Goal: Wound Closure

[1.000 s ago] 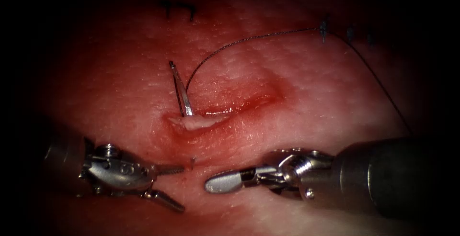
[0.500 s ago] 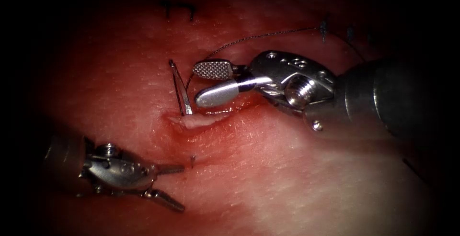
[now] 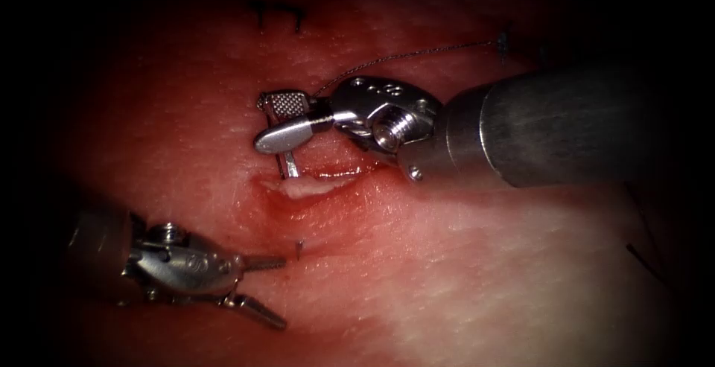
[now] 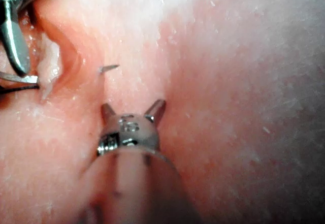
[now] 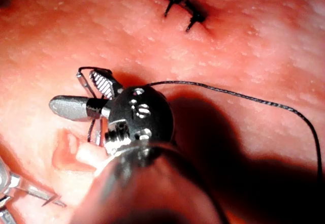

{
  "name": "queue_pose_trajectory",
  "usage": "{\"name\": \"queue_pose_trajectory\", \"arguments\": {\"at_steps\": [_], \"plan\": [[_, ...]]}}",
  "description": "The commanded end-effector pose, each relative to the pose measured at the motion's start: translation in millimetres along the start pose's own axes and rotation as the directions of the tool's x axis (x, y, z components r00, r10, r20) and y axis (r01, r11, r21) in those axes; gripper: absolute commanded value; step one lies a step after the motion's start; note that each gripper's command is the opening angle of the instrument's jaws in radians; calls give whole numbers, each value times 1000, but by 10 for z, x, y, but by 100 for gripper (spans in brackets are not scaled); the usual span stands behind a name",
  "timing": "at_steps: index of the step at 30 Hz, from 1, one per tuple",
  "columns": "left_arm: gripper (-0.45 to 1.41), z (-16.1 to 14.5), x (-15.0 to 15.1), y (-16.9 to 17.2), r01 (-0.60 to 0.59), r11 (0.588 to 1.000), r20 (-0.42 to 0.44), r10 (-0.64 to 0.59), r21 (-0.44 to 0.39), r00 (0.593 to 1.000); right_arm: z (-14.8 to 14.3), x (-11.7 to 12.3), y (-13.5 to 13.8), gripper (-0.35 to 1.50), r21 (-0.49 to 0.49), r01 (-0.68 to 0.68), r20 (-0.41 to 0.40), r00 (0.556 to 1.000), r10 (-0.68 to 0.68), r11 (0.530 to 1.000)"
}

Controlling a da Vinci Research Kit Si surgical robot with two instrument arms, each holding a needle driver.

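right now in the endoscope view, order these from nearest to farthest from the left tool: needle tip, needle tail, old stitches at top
1. Needle tip, poking out of the tissue just right of the left tool.
2. Needle tail, above the cut.
3. Old stitches, top edge.

The endoscope view is bright in the middle and fades to black at every edge. Glare glints off the right tool (image 3: 261,123) and the wet cut (image 3: 320,184). In the right wrist view, this tool casts a dark shadow on the tissue (image 5: 264,56).

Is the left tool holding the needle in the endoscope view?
No: the left tool has open, empty jaws, apart from the needle standing in the tissue.
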Motion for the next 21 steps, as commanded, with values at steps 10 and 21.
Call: {"name": "queue_pose_trajectory", "arguments": {"at_steps": [10,21], "plan": [[61,9,5,-6,1,1000,-1,-1,3,1000,-2,-7,11,-35,-106,-551,-22,834,552,828],[61,9,5,-5,2,1000,-1,-2,3,1000,23,-37,-51,-35,85,-740,-36,667,744,667]]}}
